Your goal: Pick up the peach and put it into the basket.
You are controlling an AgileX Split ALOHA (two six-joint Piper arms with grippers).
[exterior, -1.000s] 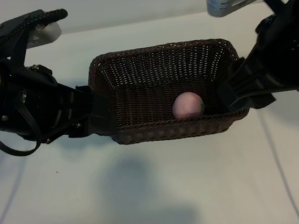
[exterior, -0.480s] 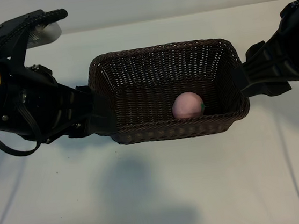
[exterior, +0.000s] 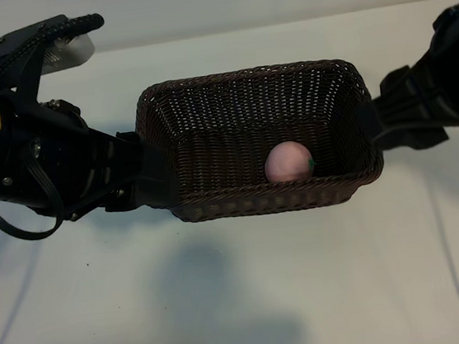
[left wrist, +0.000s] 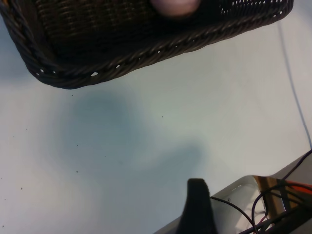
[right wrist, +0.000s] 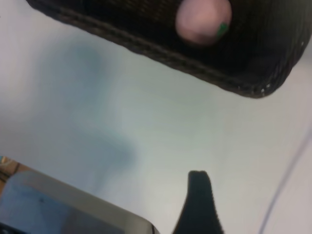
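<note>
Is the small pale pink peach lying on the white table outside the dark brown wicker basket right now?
No, the peach sits inside the basket, on its floor against the near wall, in the exterior view.

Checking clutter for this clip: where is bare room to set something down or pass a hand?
The white table is bare in front of the dark brown woven wicker basket, and behind it too. Inside the basket, the floor beside the small pale pink peach is free. It is crowded at both ends: the left hand and right hand flank the basket there.
</note>
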